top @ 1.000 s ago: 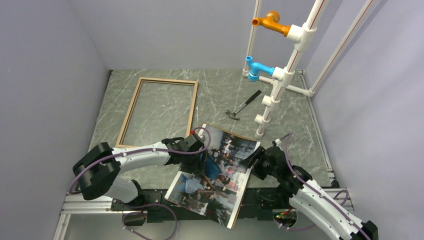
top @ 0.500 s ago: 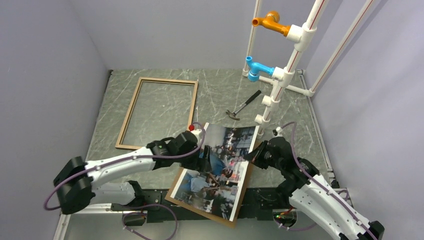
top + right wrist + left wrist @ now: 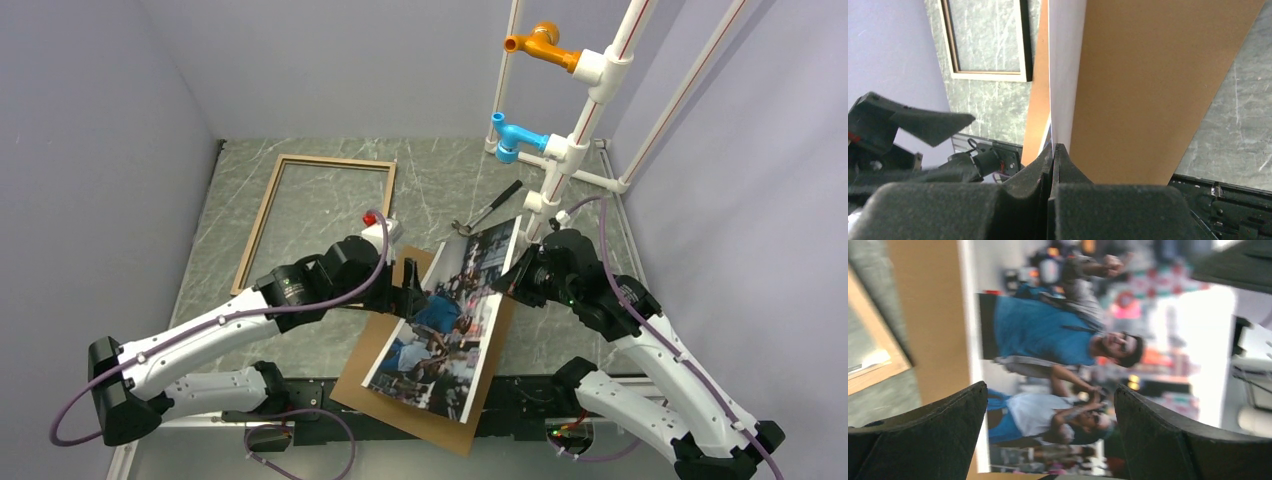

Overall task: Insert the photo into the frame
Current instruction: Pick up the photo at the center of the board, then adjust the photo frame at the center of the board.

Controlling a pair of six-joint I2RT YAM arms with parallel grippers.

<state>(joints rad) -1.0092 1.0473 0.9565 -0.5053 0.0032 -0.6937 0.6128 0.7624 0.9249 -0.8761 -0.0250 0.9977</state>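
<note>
Right tool (image 3: 512, 282) has pinched shut on the photo (image 3: 445, 325) edge, tilting it up off the board (image 3: 368, 387). Left tool (image 3: 408, 288) has spread open, letting go. Frame (image 3: 259, 225) lies beyond left tool, so carrying looks next.

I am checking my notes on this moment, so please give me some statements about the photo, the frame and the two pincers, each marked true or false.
1. The right pincer is shut on an edge of the photo. True.
2. The left pincer grips the photo. False: it is open and holds nothing.
3. The photo lies inside the frame. False: the frame lies empty on the table, the photo held up apart from it.
4. A hammer lies beside the white pipe stand. True.
</note>
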